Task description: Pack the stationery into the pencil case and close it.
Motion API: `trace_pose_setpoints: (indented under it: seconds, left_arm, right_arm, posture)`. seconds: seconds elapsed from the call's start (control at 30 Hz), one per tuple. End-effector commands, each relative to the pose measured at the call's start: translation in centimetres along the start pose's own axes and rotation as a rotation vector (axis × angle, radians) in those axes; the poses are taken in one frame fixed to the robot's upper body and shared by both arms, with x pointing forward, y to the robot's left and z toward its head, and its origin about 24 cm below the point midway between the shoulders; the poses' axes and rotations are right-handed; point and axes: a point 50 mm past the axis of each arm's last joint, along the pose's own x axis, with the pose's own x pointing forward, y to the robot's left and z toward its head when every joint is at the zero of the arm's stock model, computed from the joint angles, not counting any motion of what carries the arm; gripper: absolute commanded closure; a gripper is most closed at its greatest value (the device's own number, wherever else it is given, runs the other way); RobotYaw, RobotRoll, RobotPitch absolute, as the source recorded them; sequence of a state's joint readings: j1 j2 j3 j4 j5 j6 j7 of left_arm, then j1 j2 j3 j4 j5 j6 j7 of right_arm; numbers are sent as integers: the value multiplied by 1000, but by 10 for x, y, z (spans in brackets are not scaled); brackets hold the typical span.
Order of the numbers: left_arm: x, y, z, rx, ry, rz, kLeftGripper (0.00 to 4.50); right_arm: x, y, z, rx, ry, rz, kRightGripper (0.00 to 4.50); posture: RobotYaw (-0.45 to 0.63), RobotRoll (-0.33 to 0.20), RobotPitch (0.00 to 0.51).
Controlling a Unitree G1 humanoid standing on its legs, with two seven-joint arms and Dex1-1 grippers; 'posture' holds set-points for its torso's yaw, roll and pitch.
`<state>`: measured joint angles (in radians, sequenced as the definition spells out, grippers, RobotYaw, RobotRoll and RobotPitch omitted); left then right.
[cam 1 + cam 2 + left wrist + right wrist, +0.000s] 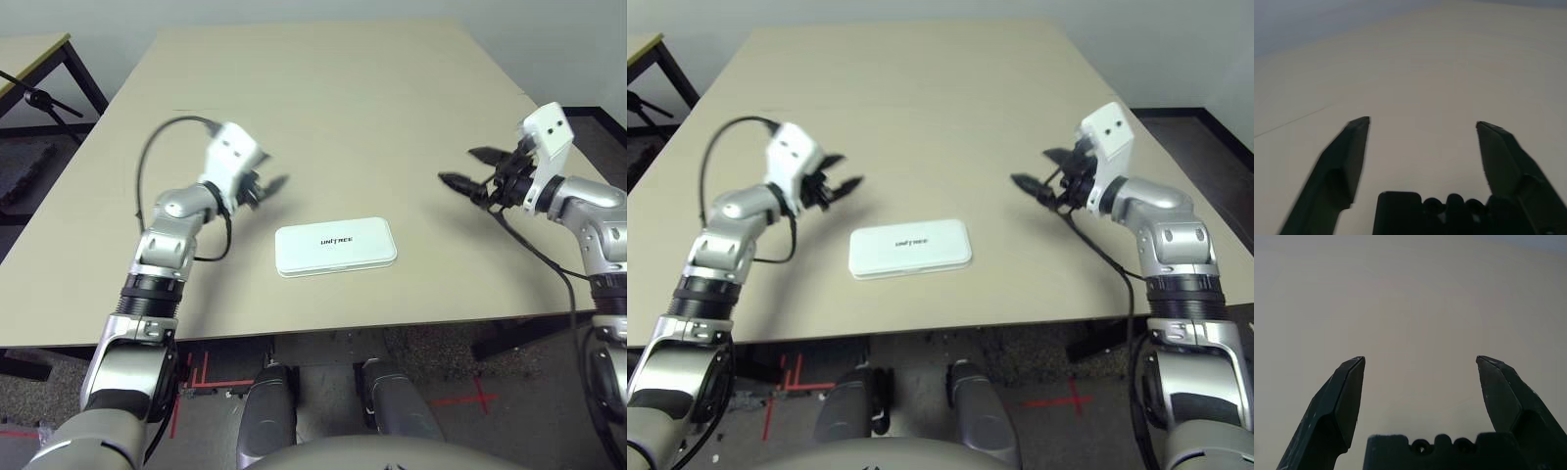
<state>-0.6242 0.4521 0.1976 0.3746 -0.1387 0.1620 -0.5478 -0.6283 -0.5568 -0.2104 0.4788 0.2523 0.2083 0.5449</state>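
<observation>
Pencil case [335, 246] flat on the table [323, 108], near the near edge, lid down and lettering up; seemingly closed, though the seam is too small to tell whether it has latched. No stationery loose on the tabletop, so presumably packed inside. Left gripper [269, 186] spread wide, empty, hovering just left of and beyond the case. Right gripper [465, 168] also spread wide, empty, well apart to the right.

Risks from here:
- Unlatched lid: could spring open on a bump.
- Any sweep of the left fingers [1347, 161] back toward the case: likely to shove it toward the near edge and off the table.
- Pressing down off-centre to latch: may tip or skid the light plastic case.
</observation>
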Motion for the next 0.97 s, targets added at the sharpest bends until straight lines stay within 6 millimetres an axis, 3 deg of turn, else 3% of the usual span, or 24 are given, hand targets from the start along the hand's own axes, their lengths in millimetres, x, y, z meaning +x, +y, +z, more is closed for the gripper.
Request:
trace_pose_setpoints:
  seconds: [0.03,0.2,0.37,0.63,0.97]
  left_arm:
    - [-7,22,-8,-55,1,145,44]
    - [-16,44,-17,-133,-35,330,44]
    - [-27,57,-29,-164,-44,477,44]
    - [-41,67,-40,-135,-39,593,44]
    - [-42,60,-45,-114,-32,588,44]
  right_arm:
    - [-2,-20,-9,19,-32,-212,0]
    - [-10,-42,-24,33,-55,-450,0]
    - [-18,-52,-38,54,-41,-577,0]
    - [-19,-50,-51,58,-7,-588,0]
    - [-17,-44,-56,48,11,-546,0]
  posture:
    - [-63,0,123]
    - [-57,0,124]
    - [-54,0,126]
    - [-48,0,137]
    - [-46,0,143]
